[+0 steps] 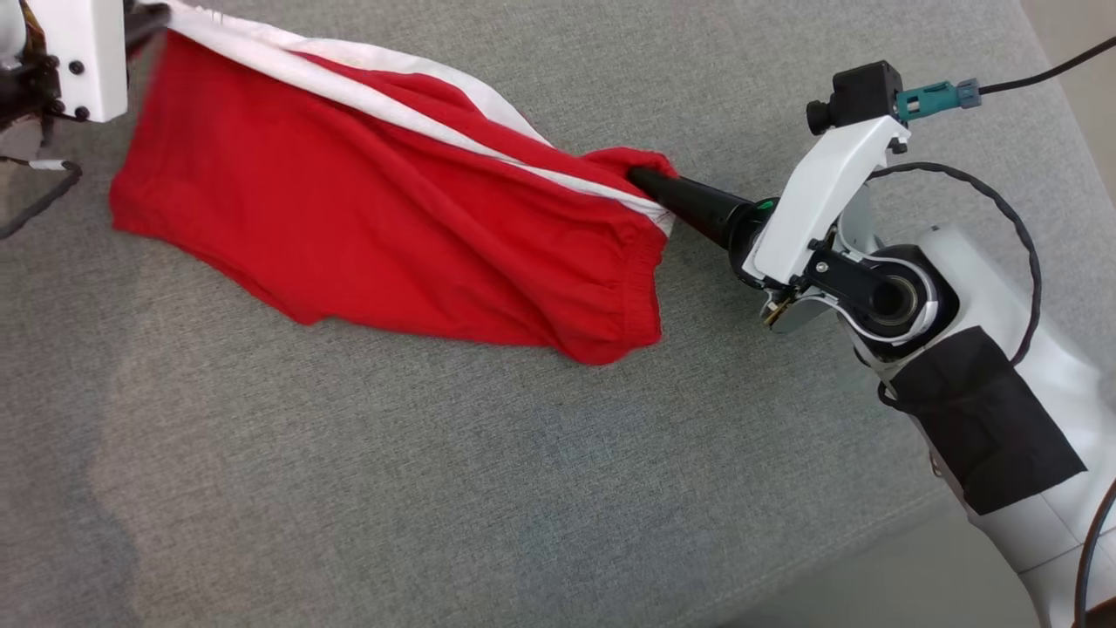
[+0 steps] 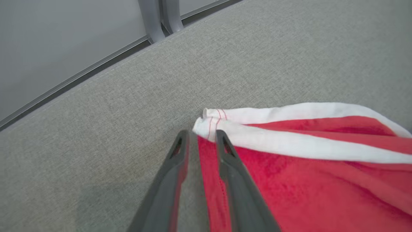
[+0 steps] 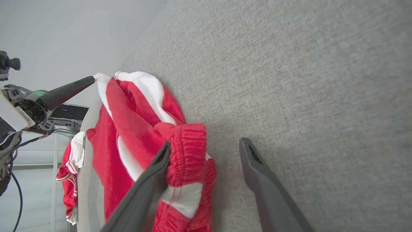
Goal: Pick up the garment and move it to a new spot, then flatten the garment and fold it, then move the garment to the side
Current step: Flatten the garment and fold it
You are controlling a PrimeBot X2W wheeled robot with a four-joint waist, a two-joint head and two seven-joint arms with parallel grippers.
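Observation:
The garment (image 1: 392, 227) is a pair of red shorts with a white side stripe, lying stretched across the grey cushion between my two grippers. My left gripper (image 1: 153, 17) is at its far left corner. In the left wrist view its fingers (image 2: 201, 133) stand a little apart, with the red hem (image 2: 209, 180) lying loose between them. My right gripper (image 1: 645, 181) is at the elastic waistband. In the right wrist view it (image 3: 206, 143) is wide open, and the bunched waistband (image 3: 186, 151) rests against one finger. The left gripper (image 3: 91, 79) touches the far white corner there.
The grey cushion (image 1: 436, 453) ends at a seam and edge at the lower right (image 1: 872, 523). A black cable (image 1: 44, 192) loops at the left edge. Grey metal legs (image 2: 161, 16) stand beyond the cushion. Another red and white garment (image 3: 69, 180) hangs on a rack in the background.

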